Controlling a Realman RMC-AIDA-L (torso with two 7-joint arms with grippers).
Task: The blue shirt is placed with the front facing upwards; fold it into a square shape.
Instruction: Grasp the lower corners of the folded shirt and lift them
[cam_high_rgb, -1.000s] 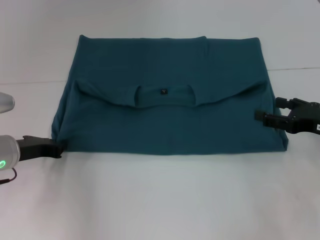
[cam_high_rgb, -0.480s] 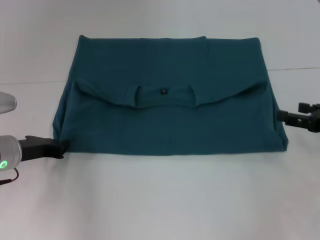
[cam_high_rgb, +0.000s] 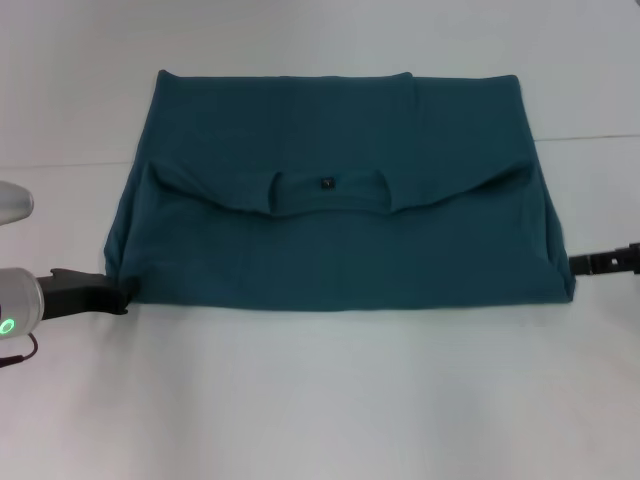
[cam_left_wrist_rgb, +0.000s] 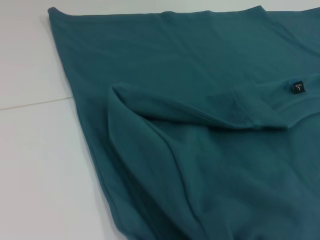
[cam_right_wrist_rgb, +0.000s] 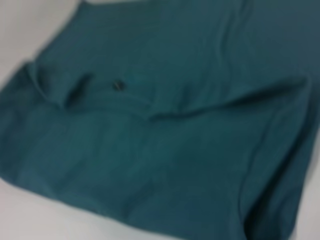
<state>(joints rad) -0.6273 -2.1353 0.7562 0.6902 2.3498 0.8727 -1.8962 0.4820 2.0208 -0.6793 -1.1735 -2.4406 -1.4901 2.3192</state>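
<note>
The blue shirt (cam_high_rgb: 340, 230) lies flat on the white table, folded into a wide band with its collar edge turned down over the front. A small black tag (cam_high_rgb: 326, 183) shows at the collar. My left gripper (cam_high_rgb: 112, 296) rests low at the shirt's front left corner, its tip touching the cloth. Only a thin dark part of my right gripper (cam_high_rgb: 603, 262) shows at the picture's right edge, just off the shirt's right side. The left wrist view shows the shirt (cam_left_wrist_rgb: 200, 150) and tag (cam_left_wrist_rgb: 298, 86). In the right wrist view the shirt (cam_right_wrist_rgb: 150, 130) fills the picture.
The white table (cam_high_rgb: 320, 400) stretches wide in front of the shirt. A faint seam line (cam_high_rgb: 60, 165) crosses the table behind the left arm.
My right gripper has drawn back to the right, away from the shirt's right edge, and is nearly out of the picture. The left gripper and the shirt have hardly moved.
</note>
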